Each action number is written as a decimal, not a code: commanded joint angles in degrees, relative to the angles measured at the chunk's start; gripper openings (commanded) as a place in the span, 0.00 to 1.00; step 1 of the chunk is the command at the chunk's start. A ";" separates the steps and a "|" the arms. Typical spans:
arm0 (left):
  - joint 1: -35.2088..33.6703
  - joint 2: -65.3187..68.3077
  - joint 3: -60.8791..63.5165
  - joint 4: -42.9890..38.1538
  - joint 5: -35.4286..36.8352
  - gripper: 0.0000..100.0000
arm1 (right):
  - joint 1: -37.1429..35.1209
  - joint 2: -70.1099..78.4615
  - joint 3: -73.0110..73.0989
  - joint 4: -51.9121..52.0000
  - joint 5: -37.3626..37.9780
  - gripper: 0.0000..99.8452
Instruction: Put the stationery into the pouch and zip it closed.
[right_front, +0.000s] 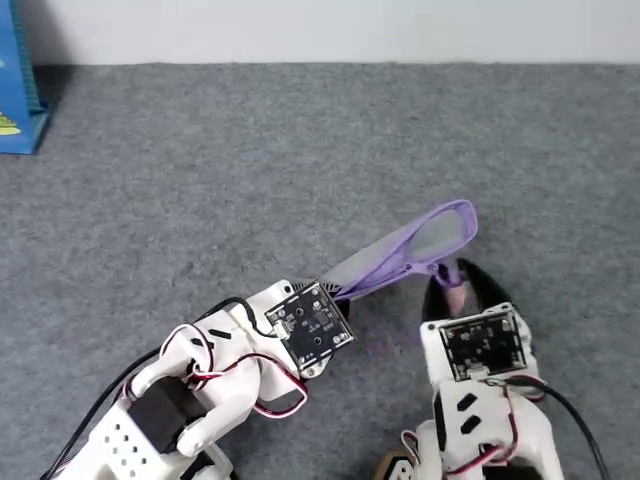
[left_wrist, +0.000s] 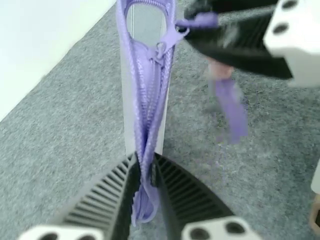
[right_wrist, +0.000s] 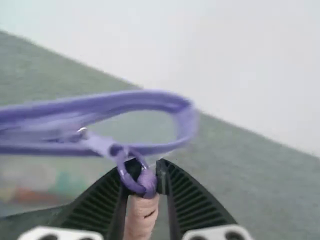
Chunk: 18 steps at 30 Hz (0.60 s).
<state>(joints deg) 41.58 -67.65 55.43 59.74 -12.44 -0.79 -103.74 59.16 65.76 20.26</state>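
Broadly, the grey desk (right_front: 200, 150) carries little besides a blue box (right_front: 15, 90) at its far corner. The purple pouch (right_front: 410, 250) with clear sides hangs off the desk, stretched between the two arms. Blurred colours behind the clear side in the right wrist view are probably the stationery. The left end effector (left_wrist: 145, 167) is clamped on one end of the pouch. The right end effector (right_wrist: 145, 172) is pinched together on the zip pull (right_wrist: 142, 182) near the other end. The teeth look joined from the left end up to the slider (left_wrist: 160, 47), with an open loop beyond it.

The likeliest failure is the small pull sliding out of the right jaws under tension. A hard tug could also drag the pouch end out of the left grip, and slack fabric could jam the slider.

Print on the box is cut off at the edge and unreadable. No label shows on the pouch.
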 joint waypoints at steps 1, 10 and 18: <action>-0.70 0.18 0.40 1.32 0.53 0.01 | 5.67 0.66 -0.44 -4.35 2.20 0.01; -0.70 0.18 0.40 1.32 0.53 0.01 | 13.58 0.75 5.63 -14.64 6.07 0.01; -0.70 0.18 0.40 1.32 0.53 0.01 | 21.93 0.75 16.53 -29.76 11.52 0.01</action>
<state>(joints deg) 41.67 -67.56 55.43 59.74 -12.44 16.26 -103.65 74.46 40.88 29.85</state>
